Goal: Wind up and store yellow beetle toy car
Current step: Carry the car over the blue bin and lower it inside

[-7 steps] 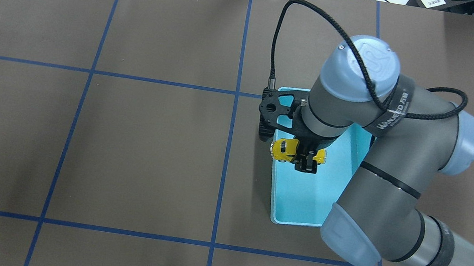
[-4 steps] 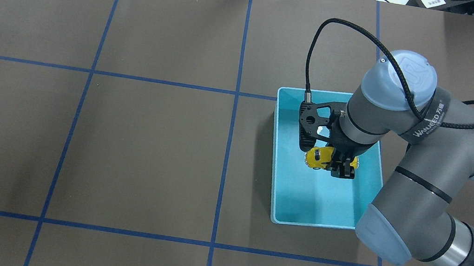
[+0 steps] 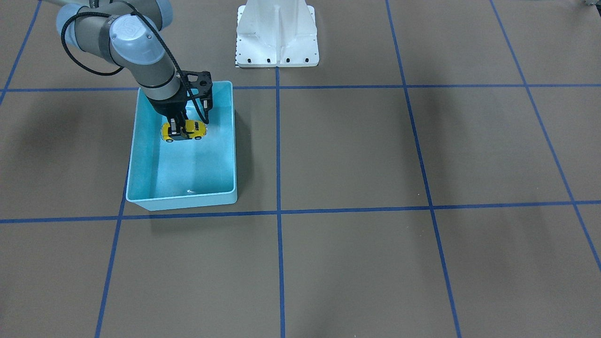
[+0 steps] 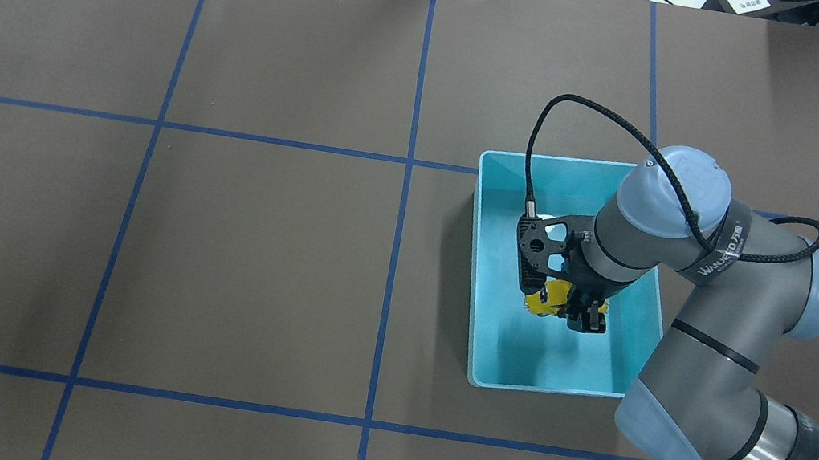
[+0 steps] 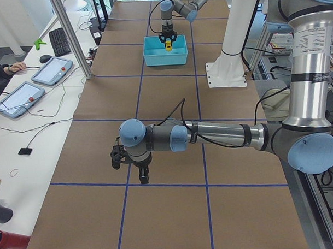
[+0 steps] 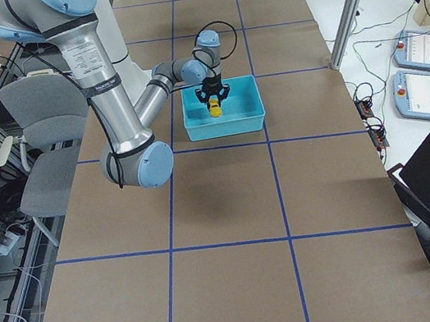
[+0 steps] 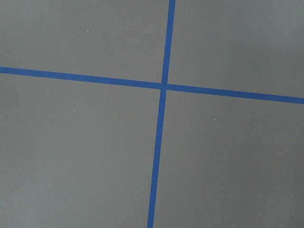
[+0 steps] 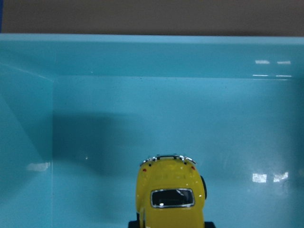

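Brown matting covered the long table [image 4: 254,239], and blue tape lines [image 4: 393,260] cut it into big squares. On the robot's right side sat a blue bin [image 3: 183,201] with its top open. The right arm reached down into it from above, and the right gripper [image 3: 178,134] had its two black fingers squeezed on the sides of the yellow beetle toy car [image 3: 195,129]. The little car was inside the bin, low down and in the half nearer the robot, level, with its long side running across the bin. I could not tell if its wheels touched the bin floor. From the right wrist camera the car's round yellow back and one dark window showed at the bottom edge, with the shiny blue floor and far wall of the bin past it. A black cable [image 4: 555,122] looped up from the wrist. The left arm stretched out high over the mat, well apart from the bin, and the left gripper [image 5: 142,179] pointed down near a spot where two tape lines crossed. I could not tell if its fingers were apart or together. A white base stand [image 3: 277,37] stood at the robot's side of the table.
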### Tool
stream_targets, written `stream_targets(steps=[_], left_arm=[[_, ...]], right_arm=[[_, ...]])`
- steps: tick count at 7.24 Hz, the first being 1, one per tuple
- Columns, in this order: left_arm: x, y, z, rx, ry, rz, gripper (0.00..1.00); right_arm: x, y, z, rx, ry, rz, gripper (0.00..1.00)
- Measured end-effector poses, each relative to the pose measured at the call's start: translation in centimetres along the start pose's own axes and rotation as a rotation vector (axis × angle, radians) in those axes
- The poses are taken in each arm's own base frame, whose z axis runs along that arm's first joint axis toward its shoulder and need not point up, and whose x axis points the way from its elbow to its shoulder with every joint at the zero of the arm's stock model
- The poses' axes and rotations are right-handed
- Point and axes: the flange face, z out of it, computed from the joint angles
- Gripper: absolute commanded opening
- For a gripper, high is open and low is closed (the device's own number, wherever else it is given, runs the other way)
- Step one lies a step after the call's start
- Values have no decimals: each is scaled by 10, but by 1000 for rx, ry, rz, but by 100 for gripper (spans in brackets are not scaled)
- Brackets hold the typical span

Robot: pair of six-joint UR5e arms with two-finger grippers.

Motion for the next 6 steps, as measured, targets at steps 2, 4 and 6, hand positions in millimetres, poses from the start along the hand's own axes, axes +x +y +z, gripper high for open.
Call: stream_targets(steps=[2,4,6], left_arm=[[-1,0,0,-1,0,-1,100],[-1,0,1,-1,0,-1,100],[-1,0,1,-1,0,-1,100]], right_arm=[[-3,-6,9,-5,-13,0,99],[-5,-8,11,-4,-17,32,100],[-5,-7,3,11,-13,41,100]])
